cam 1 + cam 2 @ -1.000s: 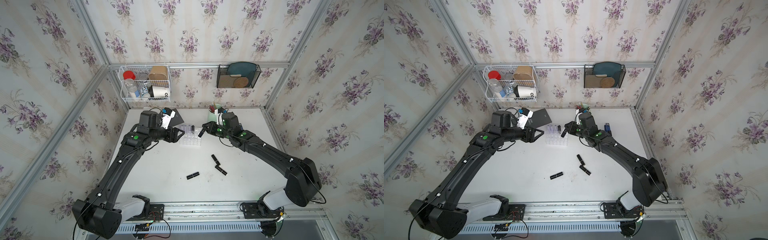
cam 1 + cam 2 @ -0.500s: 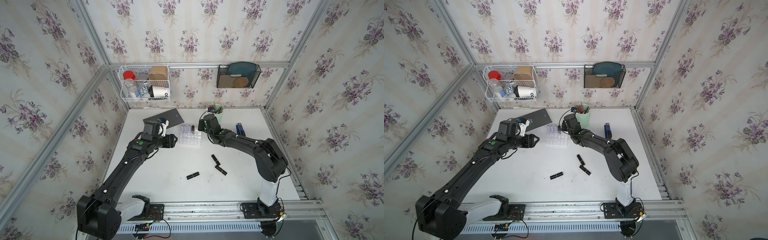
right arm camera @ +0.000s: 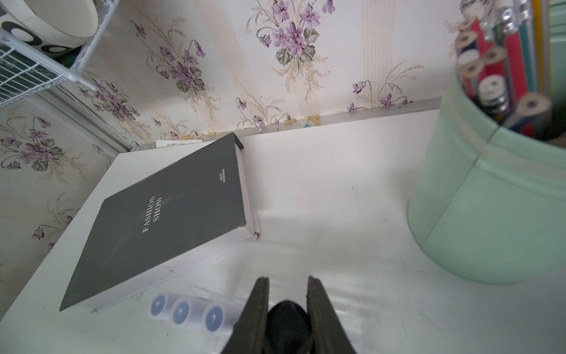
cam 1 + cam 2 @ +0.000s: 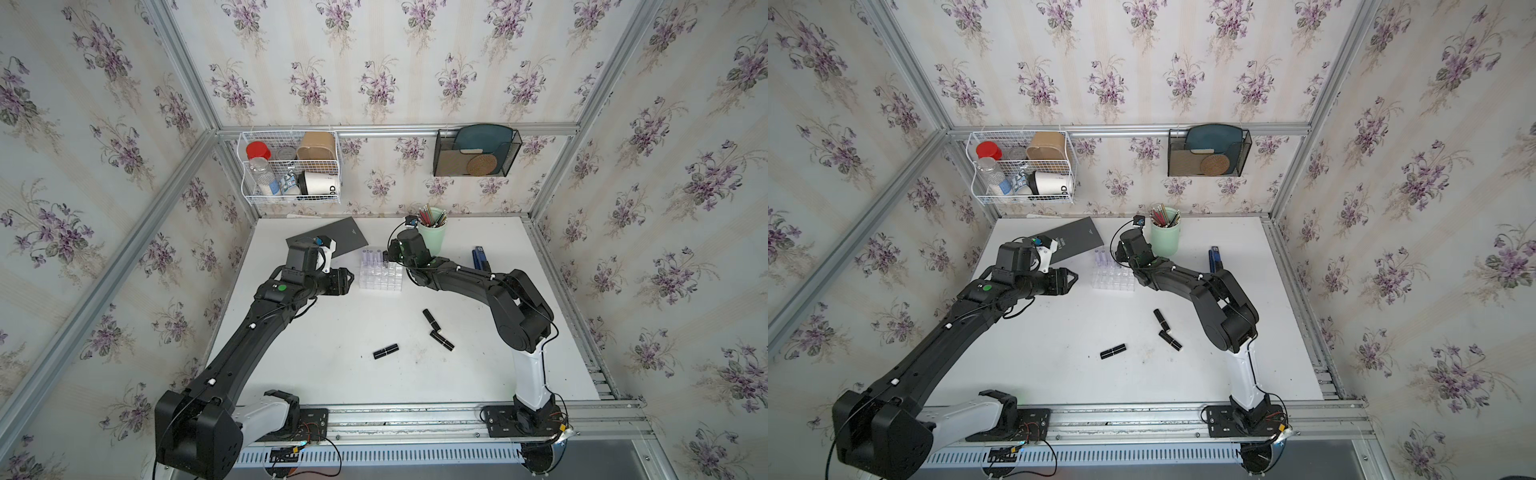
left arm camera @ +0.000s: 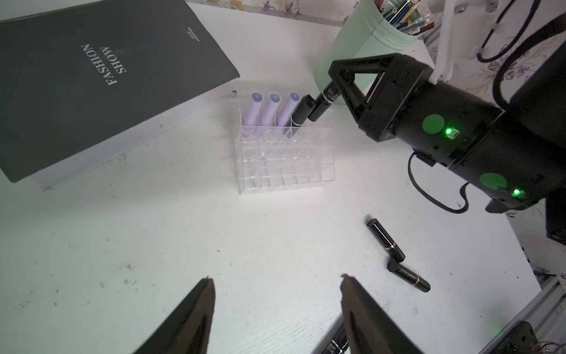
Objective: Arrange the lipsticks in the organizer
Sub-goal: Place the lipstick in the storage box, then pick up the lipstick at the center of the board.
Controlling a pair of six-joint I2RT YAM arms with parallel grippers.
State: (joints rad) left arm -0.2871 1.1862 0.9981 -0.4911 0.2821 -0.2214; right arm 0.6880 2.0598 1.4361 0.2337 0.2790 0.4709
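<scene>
Lipsticks (image 4: 431, 319) showed in both top views as three black tubes loose on the tabletop (image 4: 299, 365), well apart from either arm's tip. The organizer (image 4: 380, 279) sat between the left end effector (image 4: 351, 277) and the right end effector (image 4: 389, 257), whose tips were hidden under its own wrist there. From the left wrist, the right end effector, the nearer one, was clamped on a black lipstick (image 5: 326, 98). Its long axis leaned, with the lower end just beyond the tips, over the organizer's back row. That end sat against a seated black tube (image 5: 301, 112), itself beside three lilac lipsticks (image 5: 269, 112); which cell it aimed at was hard to tell through the clear walls. The left end effector's fingers (image 5: 193, 315) stood apart, empty. From the right wrist, the closed fingers (image 3: 258, 306) hid the tube's lower end and the cell beneath; only lilac caps (image 3: 181, 311) showed, off to one side.
</scene>
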